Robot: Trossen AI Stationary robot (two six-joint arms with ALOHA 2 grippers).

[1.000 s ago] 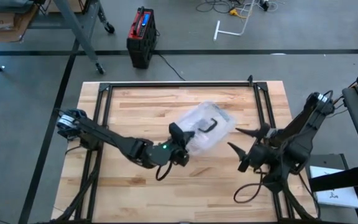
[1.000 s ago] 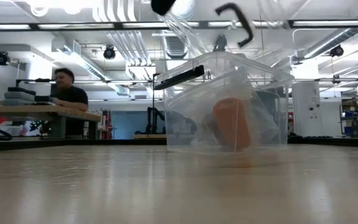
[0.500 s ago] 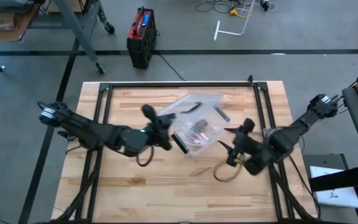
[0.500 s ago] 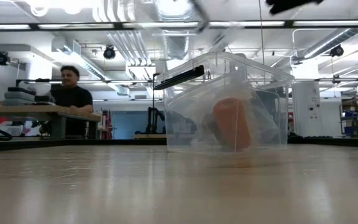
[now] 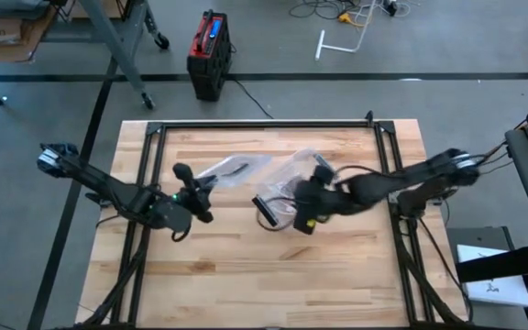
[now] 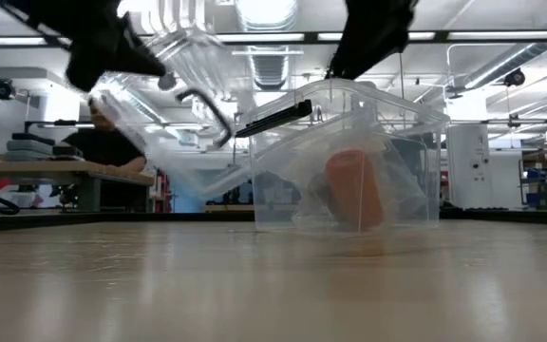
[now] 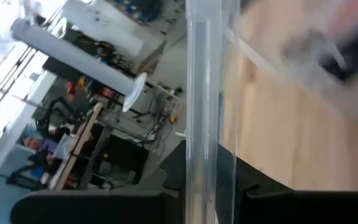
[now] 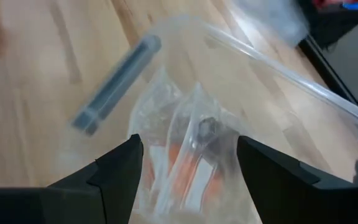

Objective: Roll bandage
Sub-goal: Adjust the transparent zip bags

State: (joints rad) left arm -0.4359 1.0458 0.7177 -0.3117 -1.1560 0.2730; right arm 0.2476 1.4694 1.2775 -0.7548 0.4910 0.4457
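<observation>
So the right gripper (image 5: 302, 209) is hanging part open right over the open clear box (image 5: 291, 188), fingers (image 8: 120, 168) spread on either side of what's inside. Down in there is a crinkly plastic bag (image 8: 185, 149) with something orange in it, which I'd guess is the bandage (image 6: 354, 188), standing mid-counter inside the box.

Handling-wise, my read: the bandage is light and soft, so it'll squash rather than break, but the bag around it looks slick and floppy. Pinching just a fold of film would probably let the roll swing or slide out. I'd go for the body of the orange roll through the bag, across its width, not the loose plastic at the edges. The box itself is stiff but light, so it may skid on the wooden counter (image 5: 246, 275) if bumped.

Moving out left, the left gripper (image 5: 198, 191) is clamped on the clear lid (image 5: 227, 170), holding it up off the counter, left of the box.

On views: the high view gives the layout, lid left, box right, but the bandage is barely readable. The low view shows the orange roll upright inside and the lid tilted in the air. The right wrist view is the only one looking into the bag. The left wrist view is mostly lid edge, with people far off in the room.
</observation>
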